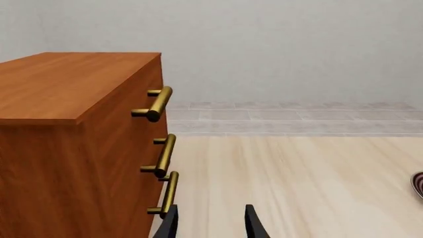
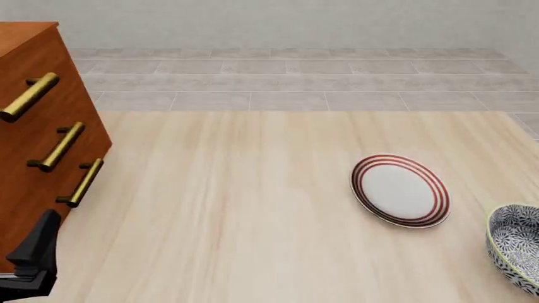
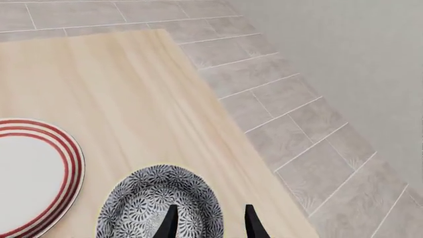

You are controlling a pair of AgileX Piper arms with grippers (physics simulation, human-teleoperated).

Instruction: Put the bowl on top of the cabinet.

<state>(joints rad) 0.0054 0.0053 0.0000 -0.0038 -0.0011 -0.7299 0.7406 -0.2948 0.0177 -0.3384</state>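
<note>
Front view is showing the bowl (image 2: 515, 254) sitting at the lower right edge of the frame, partly cut off, while the cabinet (image 2: 38, 139) is standing at the far left. The two are lying well apart, so the carry across the table (image 2: 236, 208) looks like the riskiest part. The bowl is deep and round, and a pinch on its thin rim would likely be letting it swing or slip if the grip is shallow. The cabinet top is also high, so a low carry could be knocking the bowl against the drawer front or its brass handles (image 2: 52, 146).

In the right wrist view, the right gripper (image 3: 208, 220) is hovering over the bowl (image 3: 158, 203), its jaws parted and holding nothing; the fingertips (image 3: 170, 223) are showing at the bottom of the frame, over the near rim. The bowl is lying close to the table's edge, so a clumsy push could be sending it off onto the tiled floor (image 3: 297, 124).

The plate (image 2: 400, 189) with red rings is lying just left of the bowl in the front view, right on the direct line toward the cabinet; a dragged bowl would be catching it.

In the left wrist view, the left gripper (image 1: 210, 223) is waiting beside the cabinet's lowest handle, jaws parted and empty. It is sitting close to the drawer front and may be crowding the approach to the cabinet top.
</note>
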